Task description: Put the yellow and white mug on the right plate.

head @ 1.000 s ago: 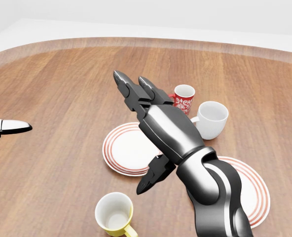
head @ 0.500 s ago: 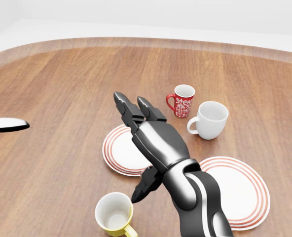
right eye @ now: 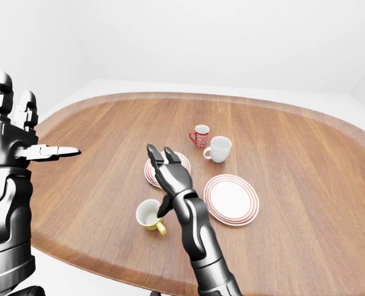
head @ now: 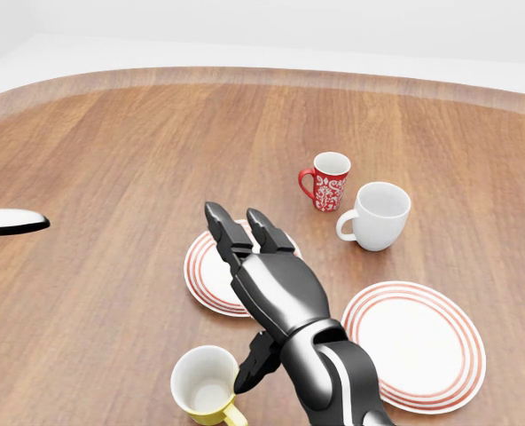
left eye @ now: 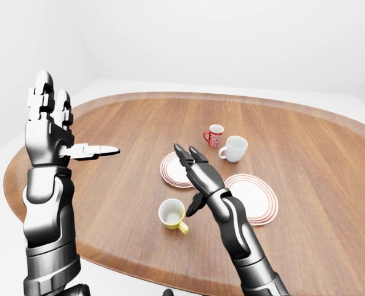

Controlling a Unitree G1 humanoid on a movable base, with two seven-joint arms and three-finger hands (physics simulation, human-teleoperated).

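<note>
Hovering just above and to the right of the mug [head: 206, 385], the right hand [head: 264, 293] has its fingers [head: 228, 229] spread and grips nothing; the thumb hangs down beside the rim, likely so it can hook the wall once the hand drops. The mug, yellow outside and white inside, stands upright on the tabletop [head: 94, 293] below the fingers in the head view, its handle turned toward the bottom edge, so the open rim is probably the easier hold. Right of the hand lies the right plate [head: 449, 346], bare and ready to take it. Under the fingertips sits the left plate [head: 205, 271]. Beyond them stand a red cup [head: 326, 182] and a white cup [head: 380, 215], clear of the path. The left hand [left eye: 47, 126] is raised well off to the left, fingers open, seemingly kept out of the way.
</note>
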